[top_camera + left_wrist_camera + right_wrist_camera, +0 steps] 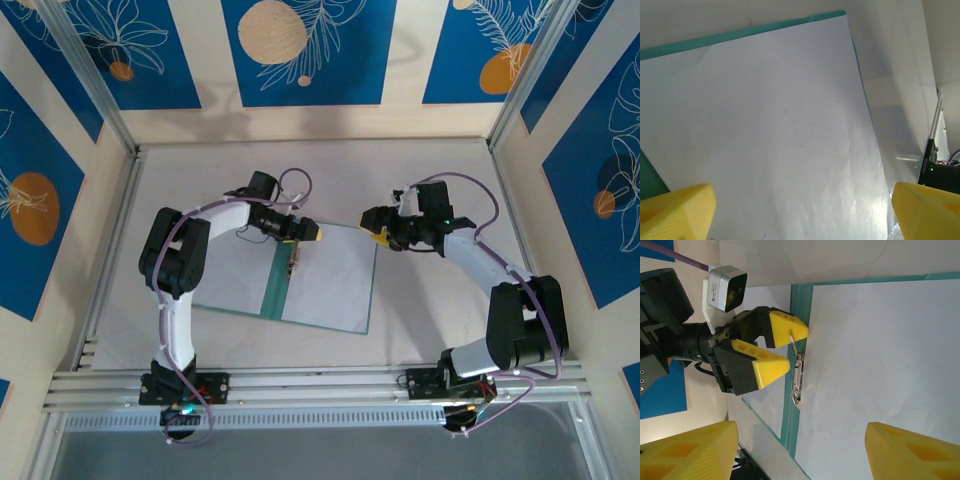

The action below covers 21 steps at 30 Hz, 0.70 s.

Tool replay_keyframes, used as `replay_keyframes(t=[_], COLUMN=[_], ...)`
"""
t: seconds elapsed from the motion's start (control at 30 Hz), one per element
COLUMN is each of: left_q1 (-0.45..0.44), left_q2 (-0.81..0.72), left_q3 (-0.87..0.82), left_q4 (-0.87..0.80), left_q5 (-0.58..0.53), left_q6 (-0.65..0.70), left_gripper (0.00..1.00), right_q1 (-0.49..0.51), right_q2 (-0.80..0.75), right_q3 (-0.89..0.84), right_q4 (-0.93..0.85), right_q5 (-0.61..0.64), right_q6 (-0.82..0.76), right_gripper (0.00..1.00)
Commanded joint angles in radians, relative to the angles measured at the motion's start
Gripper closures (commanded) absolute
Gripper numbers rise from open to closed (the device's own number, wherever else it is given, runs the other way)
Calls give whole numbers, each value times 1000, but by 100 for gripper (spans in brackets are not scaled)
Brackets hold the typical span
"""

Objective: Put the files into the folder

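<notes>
L hand wide, empty, tips at silver metal clip of open flat teal paper folder; R hand parted, empty, white paper sheet beneath.

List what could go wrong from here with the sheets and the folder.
1. The left jaws stand open right at the metal clip on the folder spine; closing or pushing there could snag the clip and drag the open folder.
2. The right sheet may not be clamped; the right jaws, open near its far corner, could brush it askew or crease it.
</notes>
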Motion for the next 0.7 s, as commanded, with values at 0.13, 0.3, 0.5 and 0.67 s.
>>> replay_keyframes(t=[0.13, 0.3, 0.5, 0.67], left_q1=[-5, -6, -11, -29], left_q2=[-45, -82, -154, -246], left_q3=[-36, -79, -157, -267], left_q4=[42, 79, 165, 231], left_q5=[76, 94, 99, 55], left_q6=[-11, -36, -105, -174], left_gripper=[9, 10, 10, 12], right_q1=[-11, -15, -18, -18], right_q2=[6, 4, 8, 3], right_q3=[-27, -31, -30, -38], right_q4=[-4, -6, -2, -2], right_q5=[-29, -33, -38, -38], right_q6=[-18, -18, -12, -7], right_gripper=[31, 31, 31, 31])
